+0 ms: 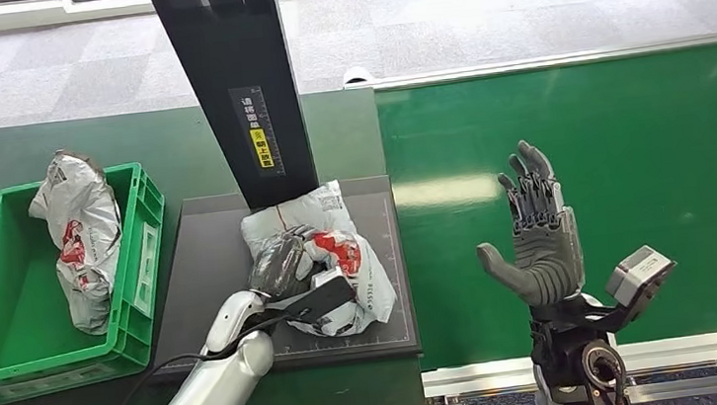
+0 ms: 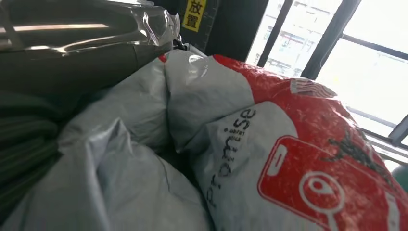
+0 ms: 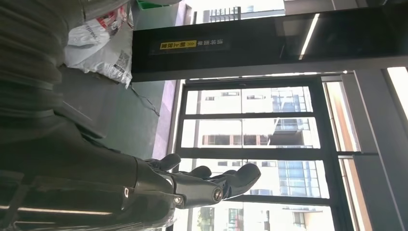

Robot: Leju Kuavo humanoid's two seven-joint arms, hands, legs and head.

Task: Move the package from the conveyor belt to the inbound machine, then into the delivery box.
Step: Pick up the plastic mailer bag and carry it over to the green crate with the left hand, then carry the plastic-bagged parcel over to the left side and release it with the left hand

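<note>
A grey and white plastic package (image 1: 348,255) with red print lies on the dark plate of the inbound machine (image 1: 207,267), at the foot of its black post (image 1: 239,85). My left hand (image 1: 281,266) lies over the package's left side with its fingers curled into the crumpled film, gripping it. Up close in the left wrist view, the package (image 2: 269,159) shows its red phone logo. My right hand (image 1: 539,235) stands upright and open over the green conveyor belt (image 1: 626,137), holding nothing; its dark fingers (image 3: 211,185) are spread.
A green delivery box (image 1: 146,253) stands left of the machine plate with another grey package (image 1: 80,239) inside it. The belt's metal rail (image 1: 470,375) runs along the near edge. A black cable (image 1: 144,382) trails by my left arm.
</note>
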